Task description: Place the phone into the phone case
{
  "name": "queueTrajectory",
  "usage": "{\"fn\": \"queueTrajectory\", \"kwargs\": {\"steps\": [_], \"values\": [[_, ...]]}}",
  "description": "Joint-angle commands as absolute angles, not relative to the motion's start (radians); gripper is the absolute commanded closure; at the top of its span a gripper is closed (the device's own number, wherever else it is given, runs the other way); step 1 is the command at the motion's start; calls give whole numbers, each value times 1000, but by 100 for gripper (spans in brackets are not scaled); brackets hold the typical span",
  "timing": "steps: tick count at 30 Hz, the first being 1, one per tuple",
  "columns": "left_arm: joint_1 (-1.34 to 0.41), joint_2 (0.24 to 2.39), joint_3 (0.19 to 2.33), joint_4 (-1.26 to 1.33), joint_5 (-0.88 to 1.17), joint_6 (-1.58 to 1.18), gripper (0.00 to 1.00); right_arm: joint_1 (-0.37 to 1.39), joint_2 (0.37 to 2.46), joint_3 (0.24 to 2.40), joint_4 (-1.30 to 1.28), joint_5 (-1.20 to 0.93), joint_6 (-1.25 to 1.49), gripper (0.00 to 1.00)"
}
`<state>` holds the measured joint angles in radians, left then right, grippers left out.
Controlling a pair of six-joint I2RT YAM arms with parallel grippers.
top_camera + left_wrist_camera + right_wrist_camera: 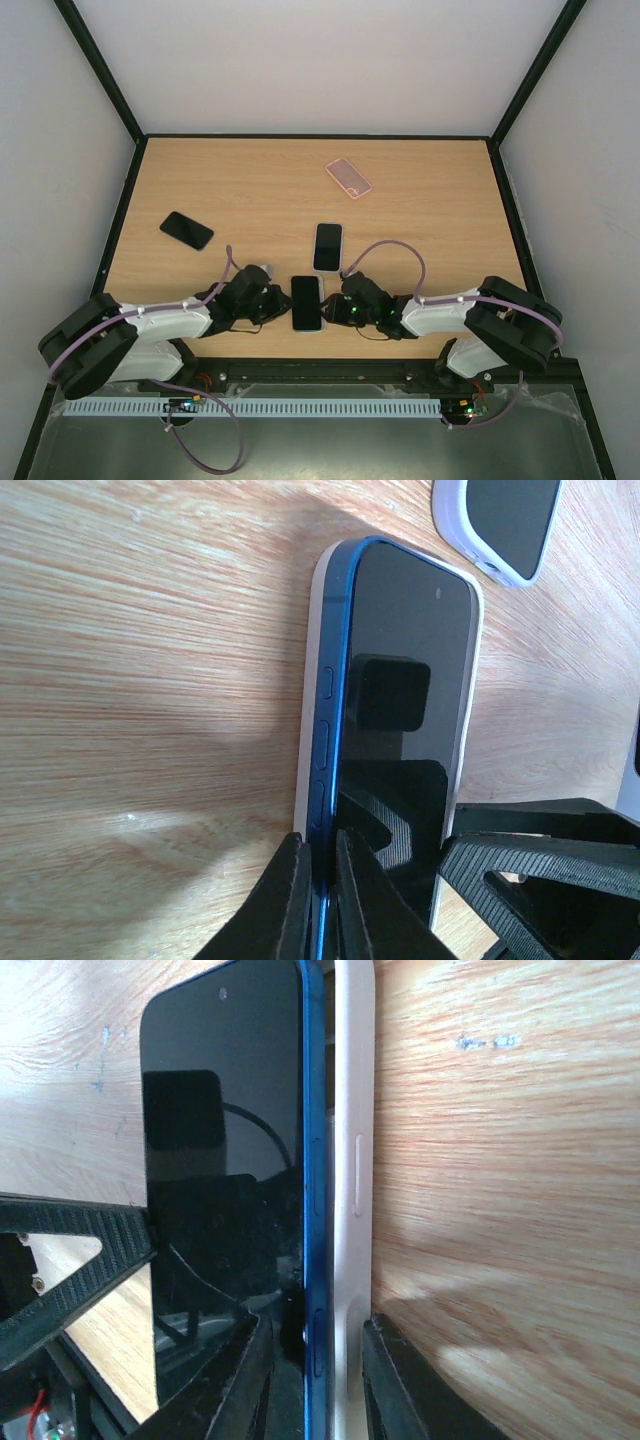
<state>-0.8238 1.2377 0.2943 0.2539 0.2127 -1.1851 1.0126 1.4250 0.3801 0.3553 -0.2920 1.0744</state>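
Note:
A blue phone (pixel 306 300) with a dark screen lies near the table's front edge, partly seated in a white phone case (pixel 322 303). In the left wrist view the phone's blue side (pixel 335 680) stands raised above the case's wall (pixel 308 730). My left gripper (pixel 274 304) is shut on that raised edge (pixel 326 905). My right gripper (pixel 338 306) grips the opposite side (pixel 312 1385), one finger on the screen (pixel 220 1110) and one against the case's outer wall (pixel 353 1110).
A second phone in a white case (pixel 327 246) lies just beyond and shows in the left wrist view (pixel 505 525). A bare black phone (pixel 186 230) lies at the left. A pink case (pixel 348 178) lies at the back.

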Motion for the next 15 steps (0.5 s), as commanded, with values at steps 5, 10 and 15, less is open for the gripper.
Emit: {"fn": "queueTrajectory", "kwargs": {"steps": [5,10,15], "values": [[-870,1275,340,280,199,-1188,96,1015,1472,343,562,-358,1176,76],[-888,1318,373,270,188,-1175,96,1028,1486,351,580,-363,1182,76],[-889,1300,382,202,142,-1196,88,1025,1440,358,462,-293,1138,70]]}}
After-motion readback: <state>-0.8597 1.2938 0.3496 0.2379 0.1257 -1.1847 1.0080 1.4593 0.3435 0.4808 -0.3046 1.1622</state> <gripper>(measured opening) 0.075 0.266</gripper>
